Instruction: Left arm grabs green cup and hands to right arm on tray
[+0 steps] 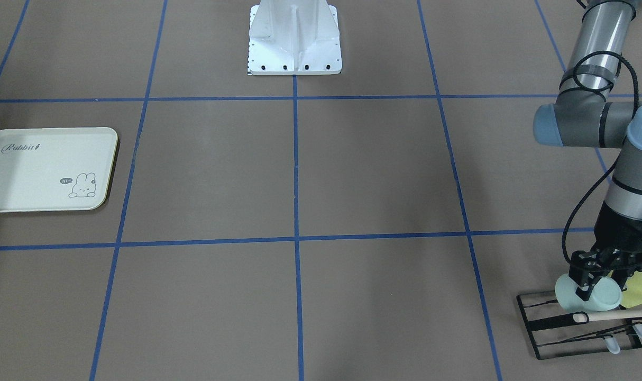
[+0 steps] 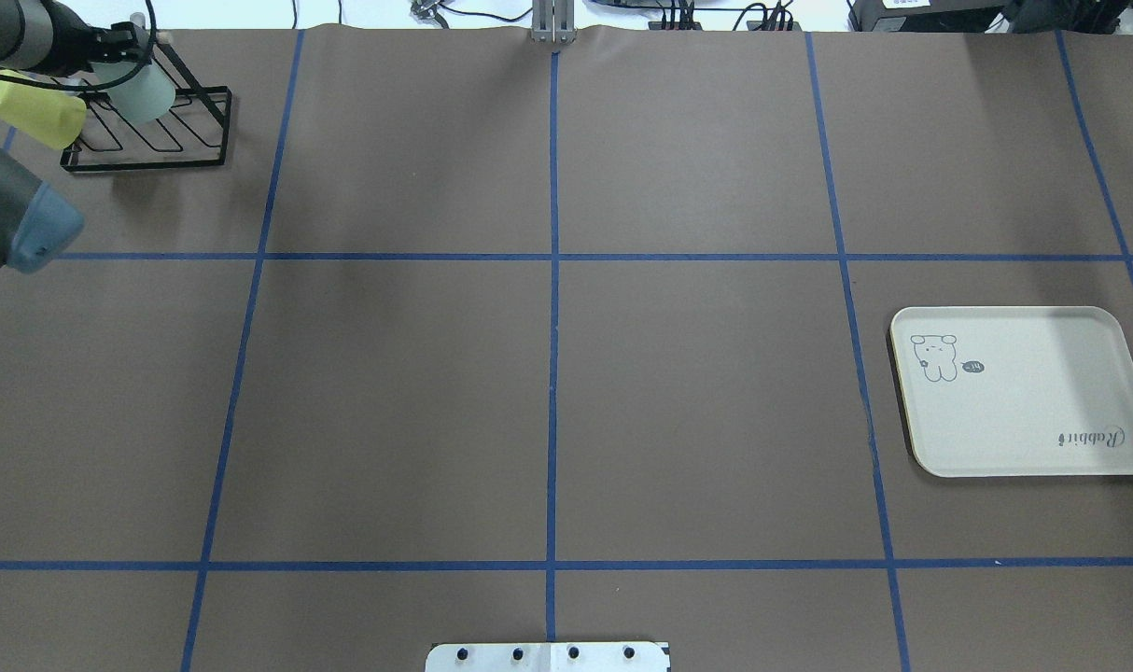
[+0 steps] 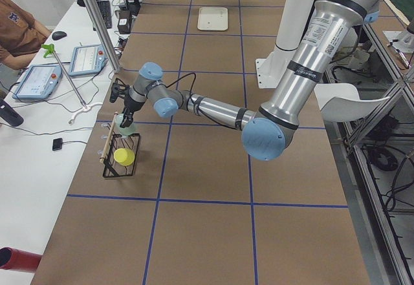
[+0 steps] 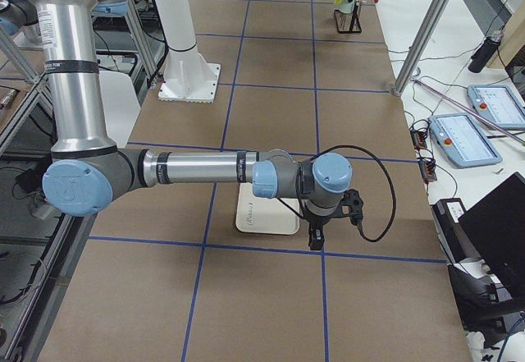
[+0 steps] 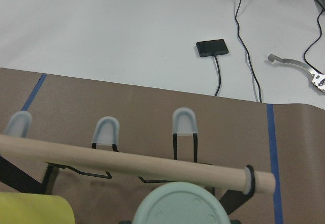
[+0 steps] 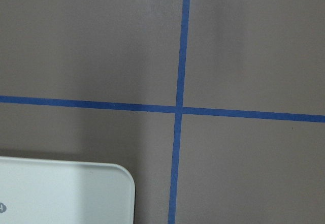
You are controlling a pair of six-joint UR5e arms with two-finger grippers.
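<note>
The table (image 2: 548, 373) is covered in brown paper and marked into squares with blue tape. The left arm (image 3: 220, 112) stretches out low to the far corner on its own side. The right arm (image 4: 197, 167) reaches across to the opposite end and hangs beside the tray (image 2: 1024, 411). The tray is cream with a rabbit drawing and lies flat on the paper, well apart from everything else.

In the left arm's corner stands a black wire rack (image 1: 559, 321) with a wooden rod (image 5: 127, 163) running along its front. Two cups sit on the rack just beside each other. The yellow cup (image 2: 34, 112) is on the outer side, nearer the table's end. The green cup (image 1: 598, 299) is tilted on the rack with its round base turned up toward the wrist camera.

The left gripper (image 1: 588, 288) comes down on the green cup from above, and one black finger lies against the cup's wall. The cup is clamped.

The right gripper (image 4: 316, 237) points down over bare paper near a corner of the tray. It is spread wide.
</note>
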